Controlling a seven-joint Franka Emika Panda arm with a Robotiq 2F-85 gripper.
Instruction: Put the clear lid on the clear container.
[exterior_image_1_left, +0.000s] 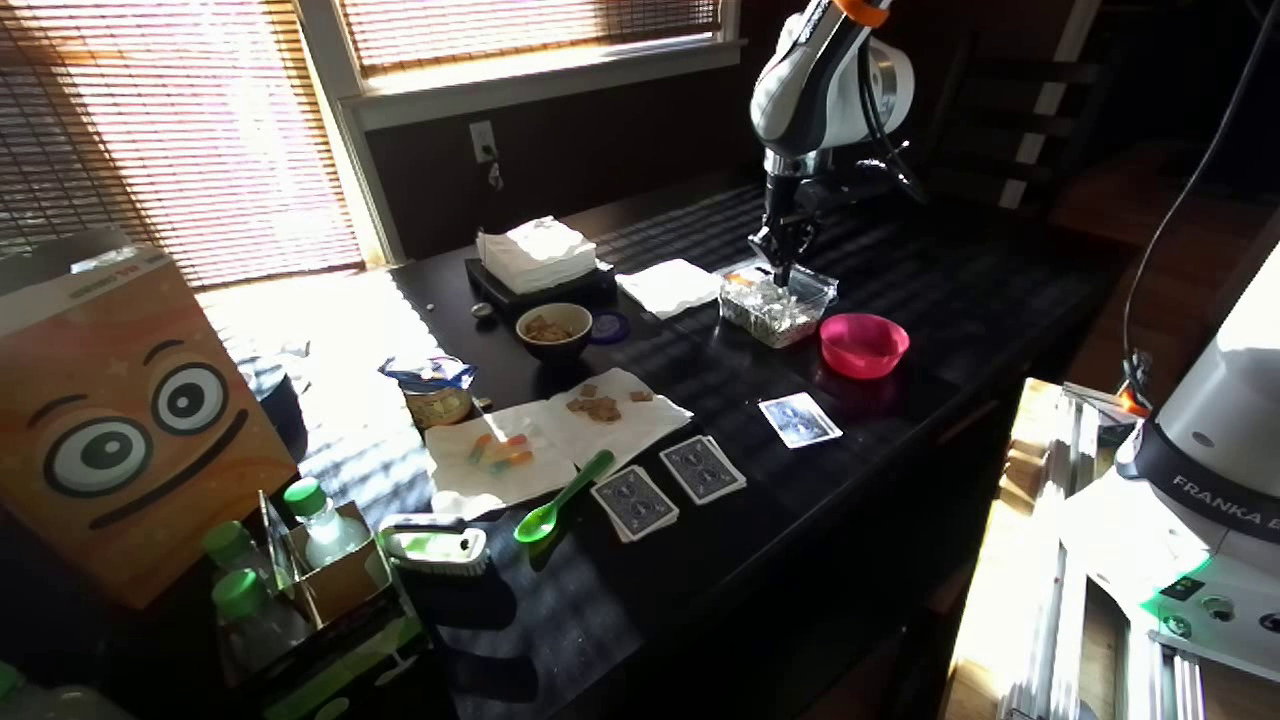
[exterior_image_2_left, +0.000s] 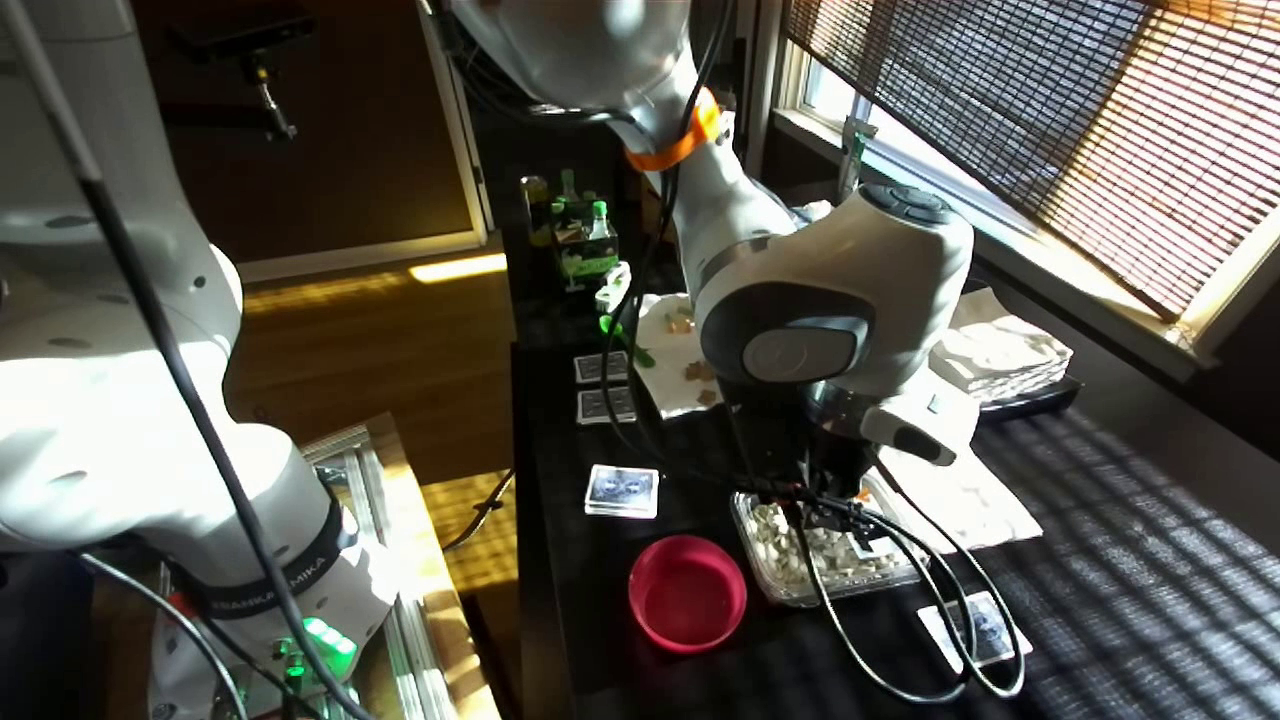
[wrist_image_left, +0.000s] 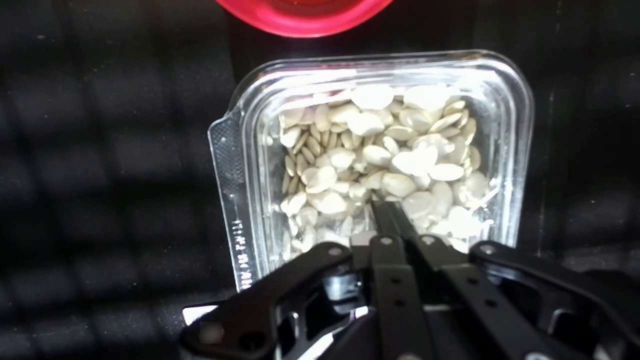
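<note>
1. **Container position.** The small, shallow, rectangular clear plastic container (exterior_image_1_left: 765, 318) rests upright on the dark, flat surface (exterior_image_2_left: 1150, 580), just beside the round pink bowl (exterior_image_1_left: 865, 362). Pale, flat, oval seeds (wrist_image_left: 445, 172) lie inside it.

2. **Lid position.** The thin, flat, rectangular clear plastic lid (wrist_image_left: 370, 155) appears to lie over the container, with the seeds showing through. Transparency and glare prevent confirmation that all edges are seated.

3. **Tool state.** The black two-fingered tool (wrist_image_left: 387, 207) is clenched, with its fingertips together and directed down over the container. No part is seen gripped between them. Whether the fingertips touch the lid or stand just above it cannot be told.

4. **Step in hand (judgement).** Placement appears made; the present step is most likely pressing the lid home with the clenched fingertips.

5. **Next move (judgement).** Apply light, vertical force. Thin plastic may flex at the middle without engaging the rim; therefore work along the edges and corners in turn.

6. **Precaution (judgement).** Avoid sideways load, which could slide the container against the bowl or shift the lid. Verify an even rim before raising the tool.
</note>
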